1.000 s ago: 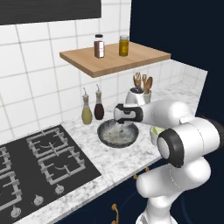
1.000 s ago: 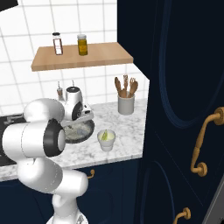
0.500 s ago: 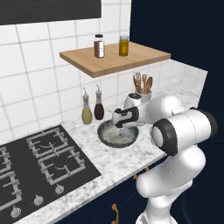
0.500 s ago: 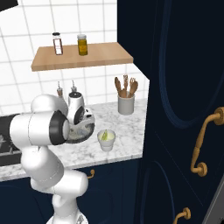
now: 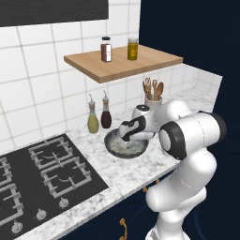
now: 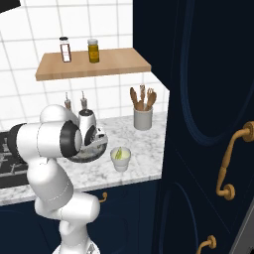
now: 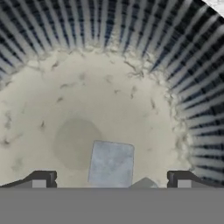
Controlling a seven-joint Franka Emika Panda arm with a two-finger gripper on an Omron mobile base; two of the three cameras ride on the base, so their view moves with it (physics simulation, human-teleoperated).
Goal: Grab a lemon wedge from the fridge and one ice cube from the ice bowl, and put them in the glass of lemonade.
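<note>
The ice bowl (image 5: 115, 148) is dark grey and speckled, and it sits on the marble counter in front of two bottles. My gripper (image 5: 126, 137) reaches down into it, open. In the hand view the bowl's pale inside (image 7: 87, 100) is ringed by its ridged dark wall. One pale grey ice cube (image 7: 111, 162) lies on the bottom, between my spread fingertips (image 7: 41, 179) and untouched. My gripper (image 7: 111, 180) holds nothing. The glass of lemonade (image 6: 120, 159) stands just right of the bowl (image 6: 100, 147), with a yellow-green bit in its liquid. I cannot tell whether that bit is the lemon wedge.
A white holder of wooden utensils (image 6: 142, 118) stands at the back right. Two bottles (image 5: 93, 120) stand behind the bowl, under a wooden shelf (image 5: 122, 62) with jars. A gas hob (image 5: 42, 173) lies to the left. Navy cabinets with gold handles (image 6: 230, 163) wall the right.
The hand has come down from above the bowl's rim into the bowl, and the elbow has swung forward. The jaws have stayed wide open.
</note>
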